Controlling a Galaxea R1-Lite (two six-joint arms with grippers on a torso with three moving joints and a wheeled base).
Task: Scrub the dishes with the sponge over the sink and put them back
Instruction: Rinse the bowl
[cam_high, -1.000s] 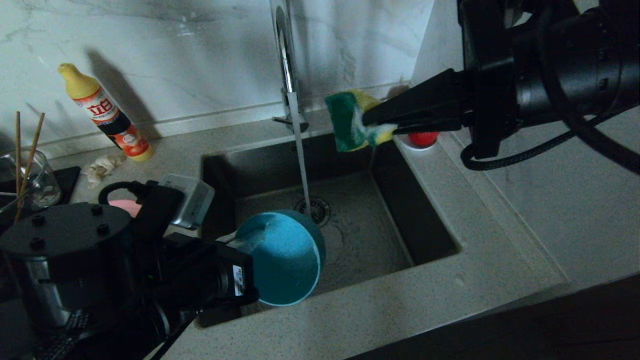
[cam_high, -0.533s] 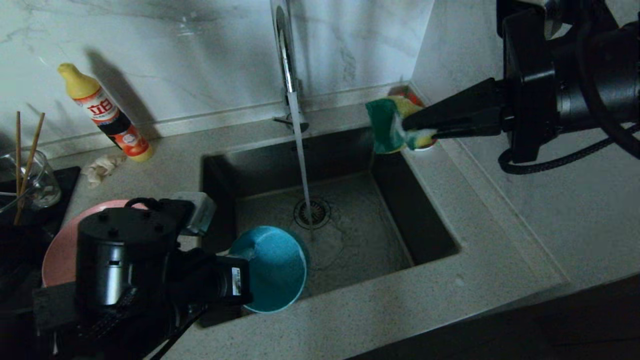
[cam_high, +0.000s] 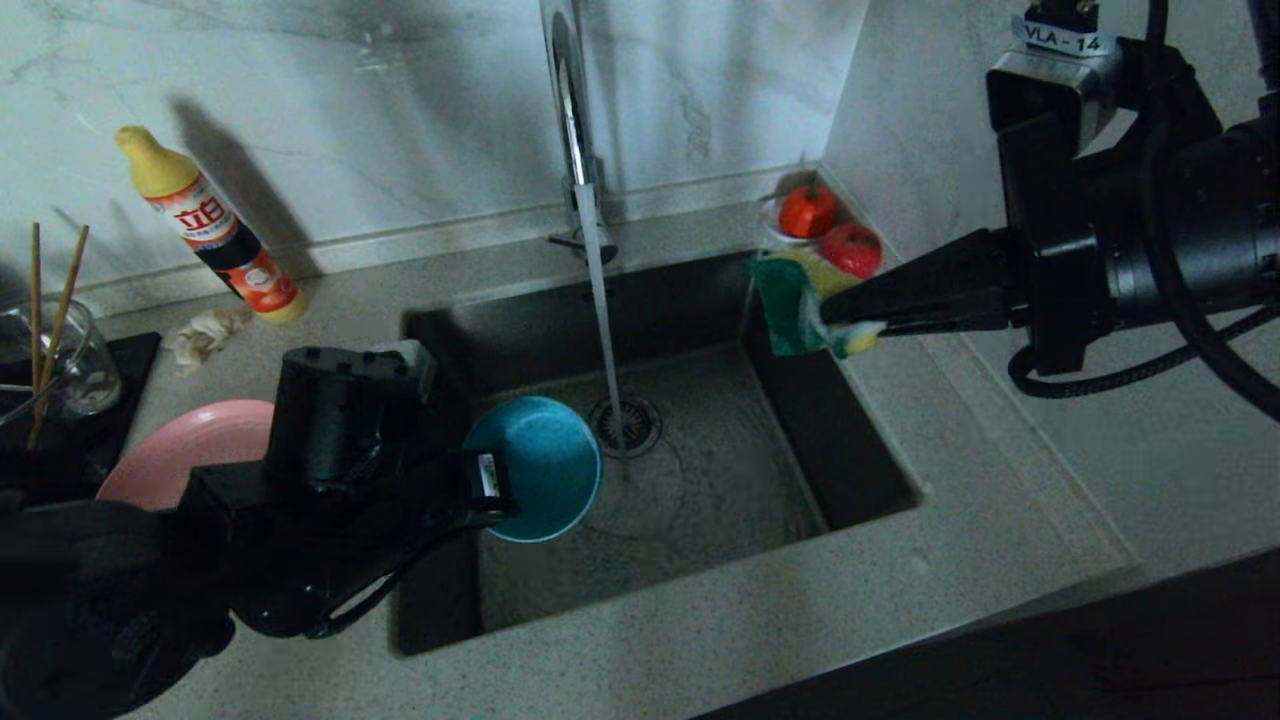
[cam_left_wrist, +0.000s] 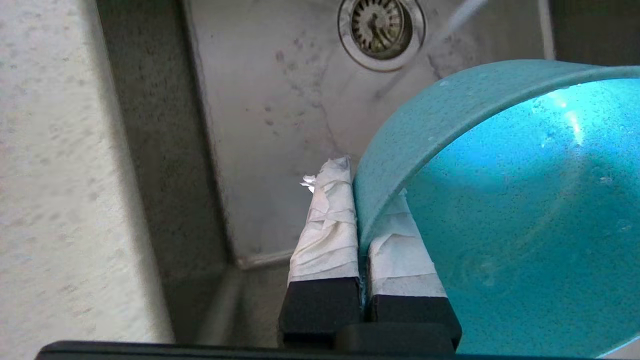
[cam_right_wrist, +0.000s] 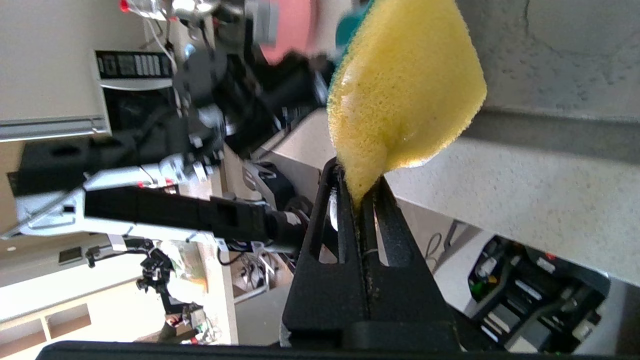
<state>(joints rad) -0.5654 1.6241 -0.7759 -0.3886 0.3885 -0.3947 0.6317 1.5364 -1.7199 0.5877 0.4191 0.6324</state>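
Left gripper (cam_high: 497, 490) pinches the teal bowl's (cam_high: 535, 468) rim over the sink (cam_high: 700, 500); right gripper (cam_high: 838, 322) clamps the sponge (cam_high: 795, 305) opposite; the wet rim may slip free

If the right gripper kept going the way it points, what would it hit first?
Likely the water stream over the sink: the right gripper, shut on the sponge, points across the basin. Depth is unclear.

A yellow-capped detergent bottle (cam_high: 208, 225) leans against the marble wall at upper left. A crumpled paper wad (cam_high: 203, 335) lies just below it. Two red tomatoes (cam_high: 828, 230) sit at upper right.
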